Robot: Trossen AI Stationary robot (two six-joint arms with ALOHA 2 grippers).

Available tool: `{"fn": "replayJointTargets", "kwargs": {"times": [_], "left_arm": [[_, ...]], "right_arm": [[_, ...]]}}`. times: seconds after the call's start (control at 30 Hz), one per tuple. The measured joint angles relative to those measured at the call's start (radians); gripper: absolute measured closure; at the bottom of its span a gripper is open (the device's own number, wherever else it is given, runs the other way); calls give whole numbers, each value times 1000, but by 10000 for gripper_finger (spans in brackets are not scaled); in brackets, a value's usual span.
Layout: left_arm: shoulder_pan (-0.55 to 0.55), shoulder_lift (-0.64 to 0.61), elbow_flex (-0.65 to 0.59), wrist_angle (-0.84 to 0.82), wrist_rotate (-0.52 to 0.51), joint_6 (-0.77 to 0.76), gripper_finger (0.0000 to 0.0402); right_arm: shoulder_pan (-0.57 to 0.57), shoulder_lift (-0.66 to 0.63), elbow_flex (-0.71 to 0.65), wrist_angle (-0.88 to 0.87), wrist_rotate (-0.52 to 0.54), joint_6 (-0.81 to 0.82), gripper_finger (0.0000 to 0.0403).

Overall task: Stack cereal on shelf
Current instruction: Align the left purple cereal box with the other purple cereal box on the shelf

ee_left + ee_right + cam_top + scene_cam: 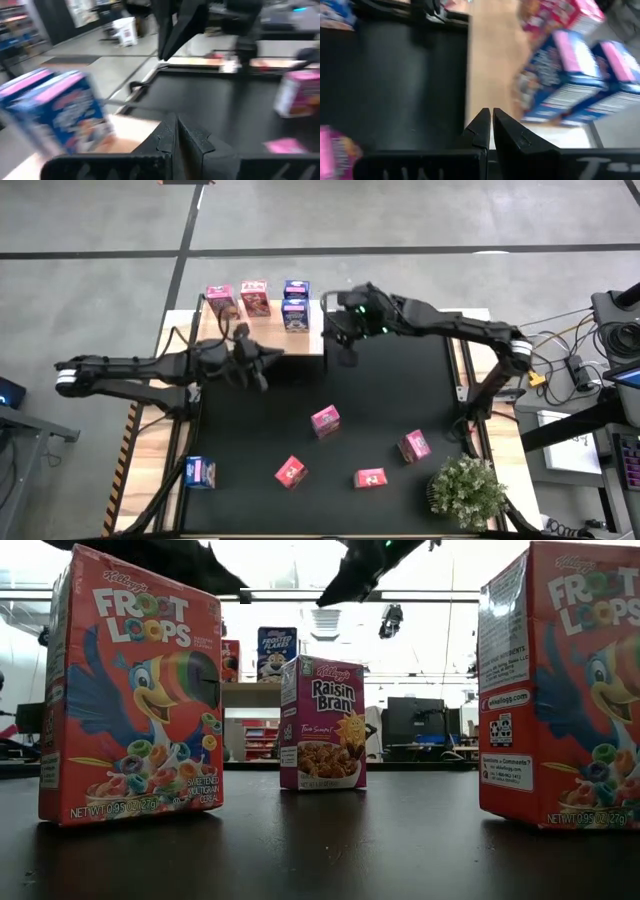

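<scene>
five cereal boxes (325, 421) sit scattered on the near mat (400, 395), open lane mid-table. left gripper (262, 383) and right gripper (347, 360) both pinched shut, empty, by the shelf (310, 340) edge. four boxes on it; low view reads labels.

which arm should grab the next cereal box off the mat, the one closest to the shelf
Probably the right. That pink box lies right of centre, nearer the right gripper than the left gripper. Both hover by the shelf, jaws shut and empty.
</scene>
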Motion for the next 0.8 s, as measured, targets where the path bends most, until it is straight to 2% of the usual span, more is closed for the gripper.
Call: {"fn": "replayJointTargets", "kwargs": {"times": [0.3,0.53,0.8], "left_arm": [[-199,0,0,-2,0,-64,402],[-252,22,0,3,0,-212,402],[-281,141,0,76,0,-369,398]], "right_arm": [[162,-190,-361,211,6,53,390],[246,-280,-581,411,7,20,390],[259,-343,-747,662,9,-24,390]]}}
